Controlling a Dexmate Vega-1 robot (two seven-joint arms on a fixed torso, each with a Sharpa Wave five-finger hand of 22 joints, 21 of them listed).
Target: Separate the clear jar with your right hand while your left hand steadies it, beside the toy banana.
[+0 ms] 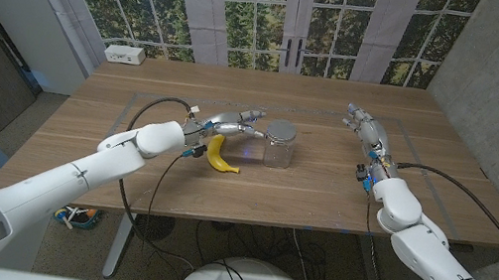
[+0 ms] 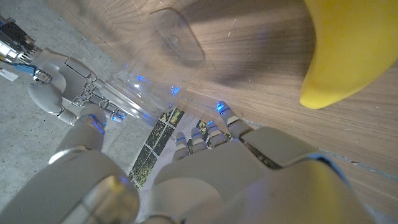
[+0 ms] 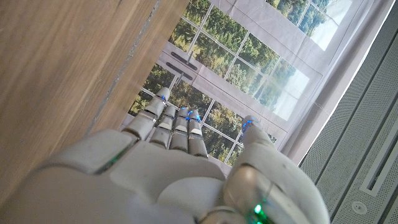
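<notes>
1. Nearest on the wooden bench (image 1: pixel 322 187) is the yellow curved toy banana (image 1: pixel 219 154). It lies left of centre, with its long axis running near-to-far and one tip turned right at the near end.
2. Just beyond and to the right of the banana stands the clear glass jar with a grey lid (image 1: pixel 280 143), upright and near the bench's middle.
3. The robot's white left hand (image 1: pixel 235 124) reaches in from the left, just behind the banana. Its fingers (image 1: pixel 255 117) point right toward the jar and stop just short of its left side. They are parted and hold nothing, and in the left wrist view the jar wall looms right ahead of them.
4. Farther right, well apart from the jar, the white right hand (image 1: pixel 365 129) hovers with its fingers loosely spread and empty.
5. The left hand is clearly nearer. My judgement is that it must close the small gap rightward to steady the jar, while the right hand has to travel left across open bench to reach the lid.
</notes>
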